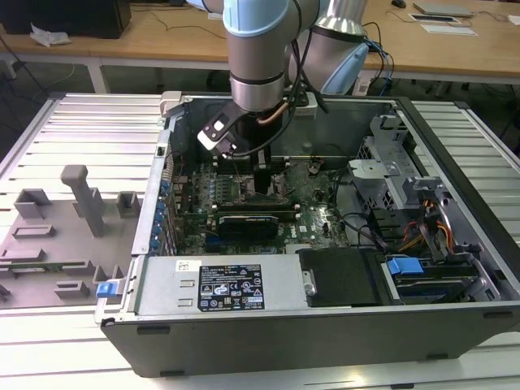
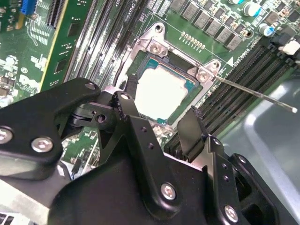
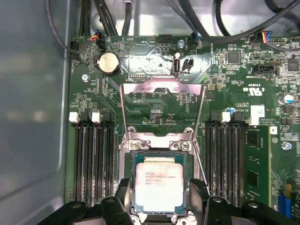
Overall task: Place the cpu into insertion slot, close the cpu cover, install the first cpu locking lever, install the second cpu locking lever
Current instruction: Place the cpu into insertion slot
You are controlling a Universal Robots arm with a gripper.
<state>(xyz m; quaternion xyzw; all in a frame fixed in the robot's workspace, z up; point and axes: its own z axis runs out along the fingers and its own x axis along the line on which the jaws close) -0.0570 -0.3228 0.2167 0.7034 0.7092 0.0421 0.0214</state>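
Black fingers (image 3: 124, 191) of the gripper (image 3: 160, 194) stood spread, one on either side of the chip (image 3: 159, 186), close to its edges with a thin gap showing. That chip lay flat in the socket (image 3: 130, 161), pale metal top up. On its far side the cover (image 3: 140, 86) stood tipped open, green board showing through its window. One thin silver lever (image 2: 253, 93) stuck out unlatched across the memory slots (image 2: 253, 61). In the exterior view the arm (image 1: 258, 57) reached down into the open grey case (image 1: 325, 341), near the board's middle.
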